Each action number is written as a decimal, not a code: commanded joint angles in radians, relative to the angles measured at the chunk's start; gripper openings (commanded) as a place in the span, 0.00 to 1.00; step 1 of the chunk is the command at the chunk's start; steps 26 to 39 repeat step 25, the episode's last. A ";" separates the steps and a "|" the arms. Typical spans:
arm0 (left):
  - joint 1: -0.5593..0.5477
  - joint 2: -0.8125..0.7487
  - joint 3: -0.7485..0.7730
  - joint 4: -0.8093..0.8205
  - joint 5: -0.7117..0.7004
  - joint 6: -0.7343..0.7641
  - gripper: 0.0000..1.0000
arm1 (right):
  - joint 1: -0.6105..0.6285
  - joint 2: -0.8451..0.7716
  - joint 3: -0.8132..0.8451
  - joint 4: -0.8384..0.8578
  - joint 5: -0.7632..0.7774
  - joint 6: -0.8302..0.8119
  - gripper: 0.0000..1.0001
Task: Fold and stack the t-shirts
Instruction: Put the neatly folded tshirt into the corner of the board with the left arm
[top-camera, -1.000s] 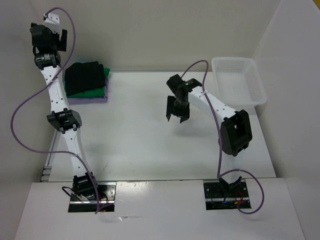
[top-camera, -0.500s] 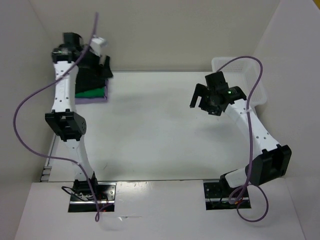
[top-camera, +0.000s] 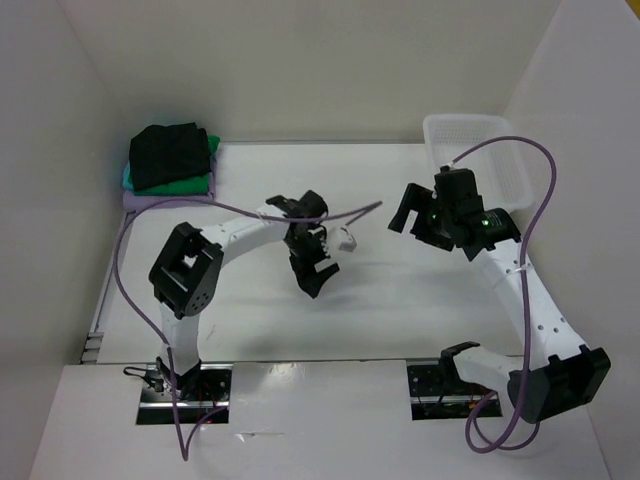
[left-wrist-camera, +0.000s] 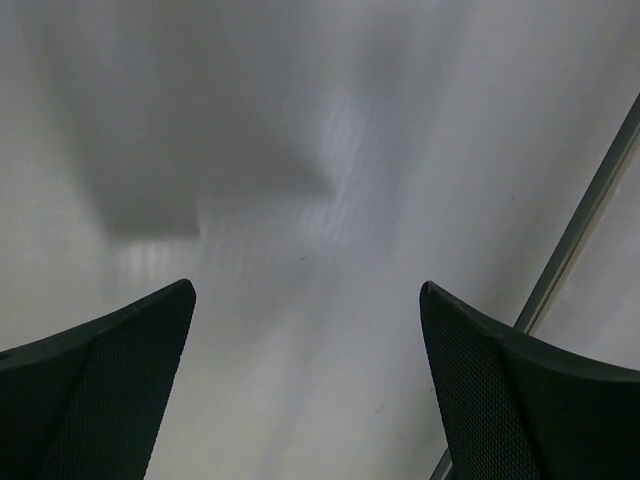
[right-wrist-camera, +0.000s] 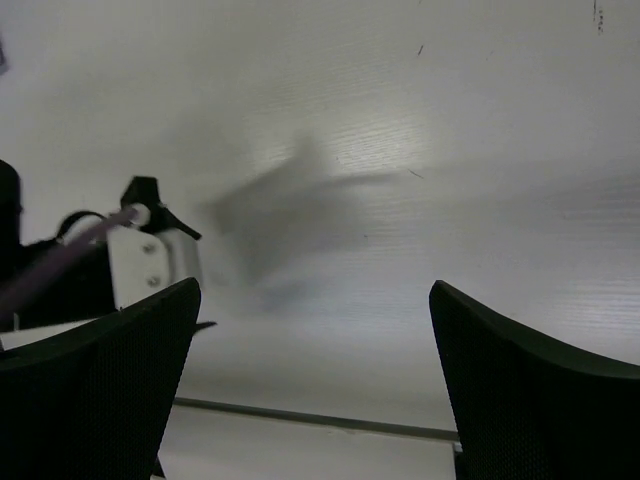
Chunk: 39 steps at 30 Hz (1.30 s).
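Shirts (top-camera: 170, 160) lay folded and stacked at upper left, black uppermost. Judged soft, light, limp; best pinched at a folded edge. My left gripper (top-camera: 313, 270) and right gripper (top-camera: 413, 214) stood wide open, empty, over the table (top-camera: 250, 320).

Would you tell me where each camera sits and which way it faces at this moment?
Top external: above and behind the bases, looking down on the table. It shows both arms, the left gripper, the right gripper, the stacked t-shirts and the white bin.
Left wrist: faces bare table between its open fingers.
Right wrist: faces the table between its open fingers, with part of the left arm at left.
Shared: the top and right wrist views both show the left arm.
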 joint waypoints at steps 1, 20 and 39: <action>-0.113 -0.005 -0.020 0.108 -0.058 -0.077 0.99 | -0.029 -0.041 -0.032 0.049 -0.038 -0.022 1.00; -0.226 0.015 -0.011 0.125 -0.129 -0.106 0.99 | -0.078 -0.071 -0.095 0.122 -0.119 -0.031 1.00; -0.226 0.015 -0.011 0.134 -0.129 -0.106 0.99 | -0.113 -0.082 -0.104 0.141 -0.144 -0.041 1.00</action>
